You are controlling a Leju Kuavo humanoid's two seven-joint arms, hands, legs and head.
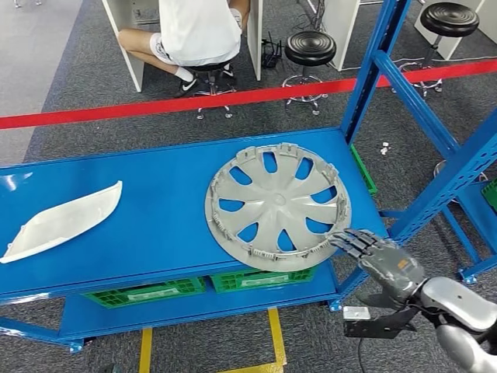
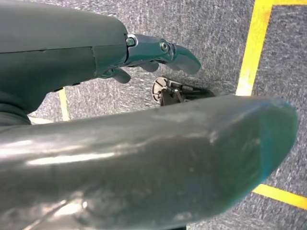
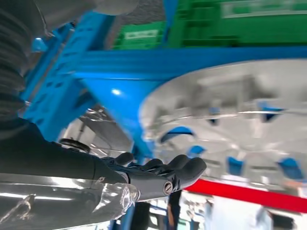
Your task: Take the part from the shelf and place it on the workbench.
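Observation:
A grey wheel cover [image 1: 278, 205] lies flat on the blue shelf surface [image 1: 158, 217], its near edge overhanging the shelf's front right. My right hand [image 1: 384, 260] is just off that front right edge, fingers stretched out toward the cover's rim and holding nothing. The right wrist view has the same fingers [image 3: 173, 172] close beside the wheel cover [image 3: 235, 120], apart from it. A white curved trim part [image 1: 61, 221] lies on the shelf's left end. My left hand [image 2: 145, 139] hangs over grey carpet, fingers extended and empty.
Blue rack uprights [image 1: 422, 109] rise on the right. Green crates [image 1: 193, 287] sit on the lower shelf. Beyond a red barrier tape [image 1: 175, 105] a person sits on a stool, with black stools [image 1: 309, 48] nearby. Yellow floor tape [image 1: 276, 342] runs below the shelf.

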